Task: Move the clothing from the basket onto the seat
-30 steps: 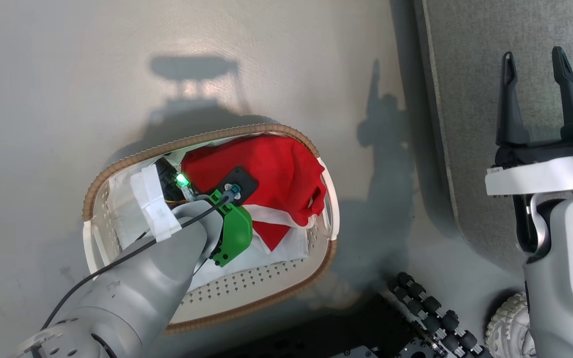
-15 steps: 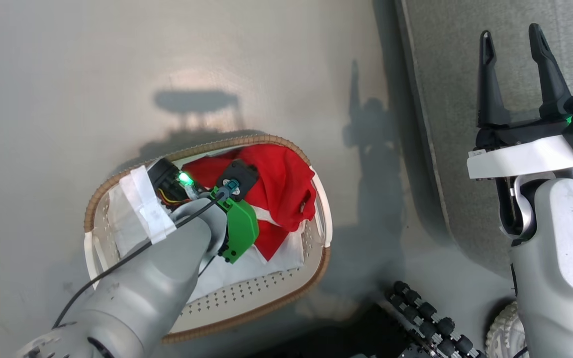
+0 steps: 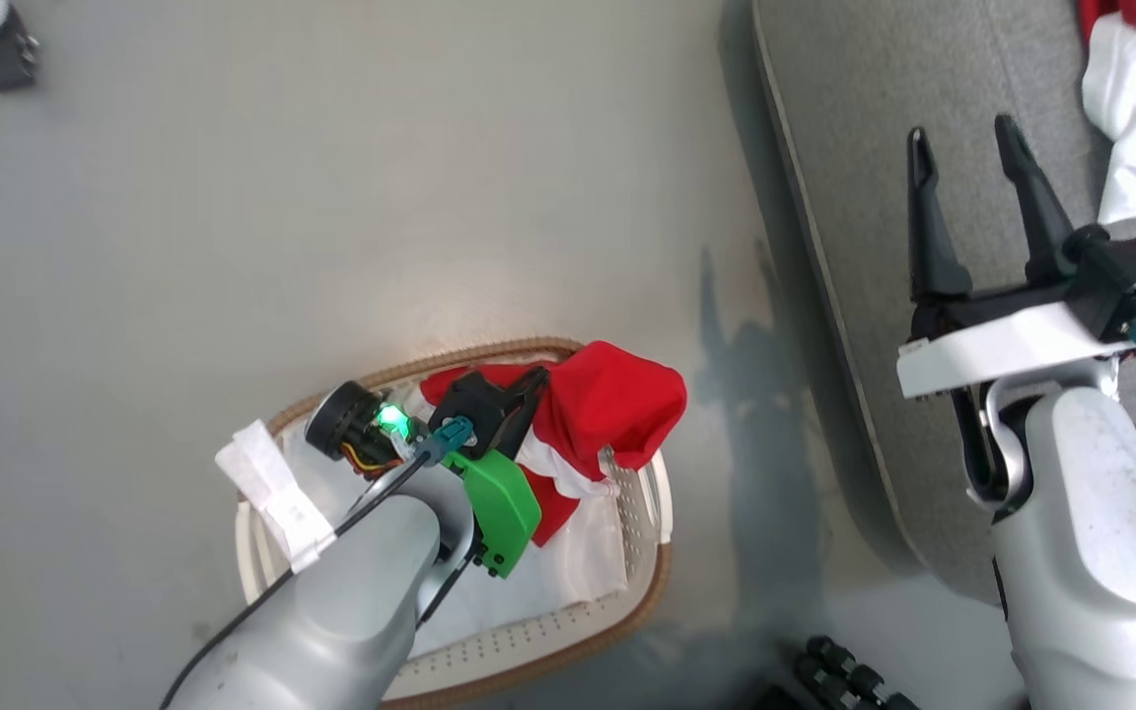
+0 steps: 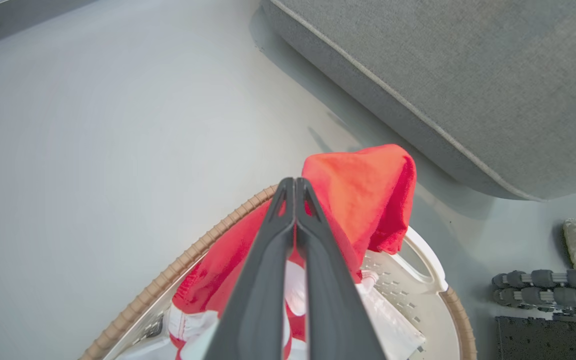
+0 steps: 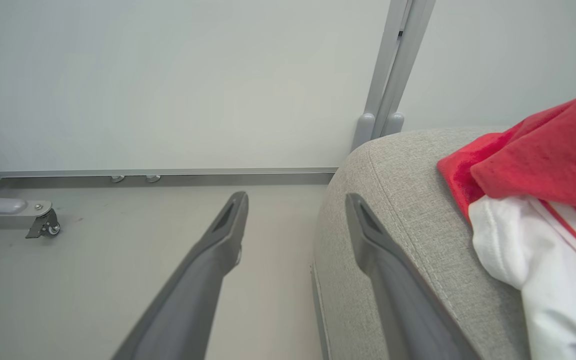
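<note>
Left gripper: fingers pressed together, pinching red clothing. Fabric bunches over tips and drapes to their right. Lower part with white trim trails down into basket directly below gripper. Basket sits on floor, white liner inside. Seat well right of left gripper, apart from basket.

Right gripper: fingers spread wide, nothing between. It hovers at seat edge, one finger over floor, other over cushion. Second red-and-white garment lies on seat, just right of right gripper.
</note>
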You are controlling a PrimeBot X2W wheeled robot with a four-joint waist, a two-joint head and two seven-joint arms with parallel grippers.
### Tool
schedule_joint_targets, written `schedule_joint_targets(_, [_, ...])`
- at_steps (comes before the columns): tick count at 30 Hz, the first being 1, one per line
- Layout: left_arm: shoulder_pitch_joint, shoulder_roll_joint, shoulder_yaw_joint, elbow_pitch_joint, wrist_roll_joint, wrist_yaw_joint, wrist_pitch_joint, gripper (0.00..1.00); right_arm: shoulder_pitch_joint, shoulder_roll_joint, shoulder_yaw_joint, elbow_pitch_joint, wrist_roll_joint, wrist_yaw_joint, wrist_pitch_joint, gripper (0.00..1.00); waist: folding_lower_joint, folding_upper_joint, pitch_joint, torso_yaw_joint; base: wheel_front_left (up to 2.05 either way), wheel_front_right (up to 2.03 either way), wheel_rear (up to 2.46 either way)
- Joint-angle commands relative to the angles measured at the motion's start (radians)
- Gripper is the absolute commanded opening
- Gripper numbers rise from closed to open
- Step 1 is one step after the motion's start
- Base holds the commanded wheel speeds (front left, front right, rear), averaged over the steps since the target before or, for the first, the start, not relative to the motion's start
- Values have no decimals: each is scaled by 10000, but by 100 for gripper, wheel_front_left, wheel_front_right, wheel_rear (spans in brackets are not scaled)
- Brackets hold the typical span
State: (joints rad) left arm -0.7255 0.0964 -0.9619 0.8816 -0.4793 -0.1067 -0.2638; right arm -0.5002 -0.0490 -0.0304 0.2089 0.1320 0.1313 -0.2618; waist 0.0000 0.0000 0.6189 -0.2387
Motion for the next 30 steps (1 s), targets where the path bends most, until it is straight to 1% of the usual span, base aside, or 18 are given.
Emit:
schedule_joint_targets(1, [355, -11, 338, -293, 199, -43, -6, 0, 283, -40, -44, 122, 12, -10, -47, 100, 0, 0, -1217, 557, 0, 0, 0])
schedule_joint_targets(5, [1077, -99, 1259, -1084, 572, -71, -5, 0, 724, -40, -74, 418, 2, -10, -47, 100, 0, 0, -2010, 943, 0, 0, 0])
schedule_joint_targets(11, [2037, -177, 2228, -2207, 1397, -147, -7, 0, 1498, -41, -119, 828, -74, -10, -47, 100, 0, 0, -3230, 1420, 0, 0, 0])
schedule_joint_targets(18, [2923, -322, 3340, -3590, 1878, -220, -6, 0, 2344, -43, -173, 1190, -44, -10, -47, 100, 0, 0, -4457, 1794, 0, 0, 0])
schedule_joint_targets(23, [3259, -379, 3880, -4611, 2232, -245, -7, 0, 2808, -44, -2, 1372, -25, -10, -46, 100, 0, 0, -5093, 1982, 0, 0, 0])
schedule_joint_targets(30, [3434, -431, 4380, -5715, 2361, -252, -6, 0, 3413, -40, 226, 1594, 49, -11, -47, 100, 0, 0, -5749, 2159, 0, 0, 0])
